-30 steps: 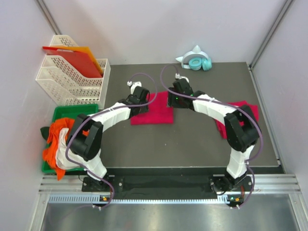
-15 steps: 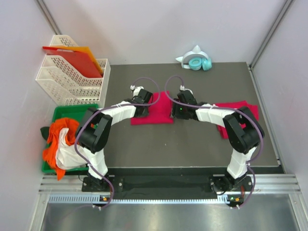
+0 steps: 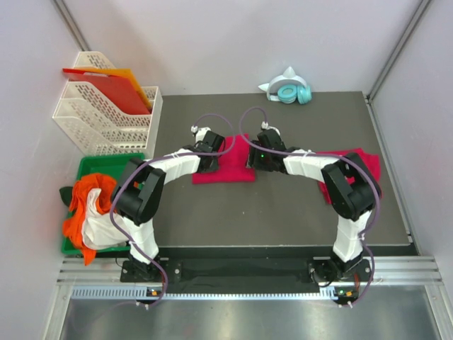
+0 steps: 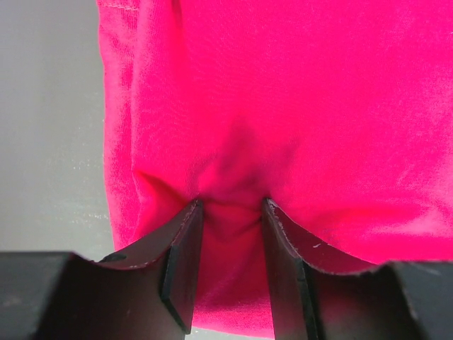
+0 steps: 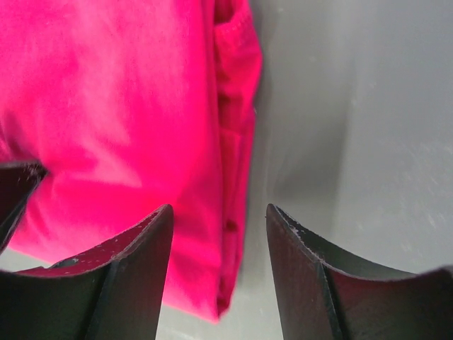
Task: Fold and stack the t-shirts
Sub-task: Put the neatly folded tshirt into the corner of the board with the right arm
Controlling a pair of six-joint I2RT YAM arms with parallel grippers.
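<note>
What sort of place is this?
Probably a robotics test cell: two white-and-black robot arms bolted to a metal rail, blank white walls round a dark table, a folded crimson-pink t-shirt.

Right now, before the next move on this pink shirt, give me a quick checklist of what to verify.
1. The left gripper holds the left edge of the folded t-shirt: ok, fabric is bunched between its jaws.
2. The right gripper holds the right edge: not ok, jaws apart, straddling the hem.
3. The shirt lies flat on the table: ok.
4. The second t-shirt is folded: cannot tell, the right arm hides part of it.
</note>
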